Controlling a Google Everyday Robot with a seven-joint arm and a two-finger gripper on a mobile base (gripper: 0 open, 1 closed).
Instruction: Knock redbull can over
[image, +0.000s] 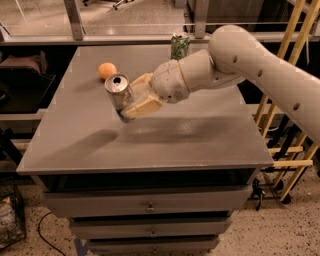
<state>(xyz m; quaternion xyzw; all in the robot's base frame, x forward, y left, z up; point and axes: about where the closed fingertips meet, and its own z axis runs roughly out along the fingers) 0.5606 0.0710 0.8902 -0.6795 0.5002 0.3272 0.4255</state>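
The redbull can (119, 91) is a slim silver can with a shiny top, over the left middle of the grey table (200, 135). It is tilted, with its top turned up and to the left. Its bottom looks raised off the table, and a shadow lies below and to its left. My gripper (131, 104) comes in from the right on the cream arm. Its cream fingers (145, 105) are closed against the can's right side and lower part. The can's lower half is partly hidden by the fingers.
An orange ball (107, 70) lies just behind and left of the can. A green patterned can (180, 46) stands at the table's far edge. Drawers (150, 205) sit under the table. A yellow wooden frame (292, 125) stands to the right.
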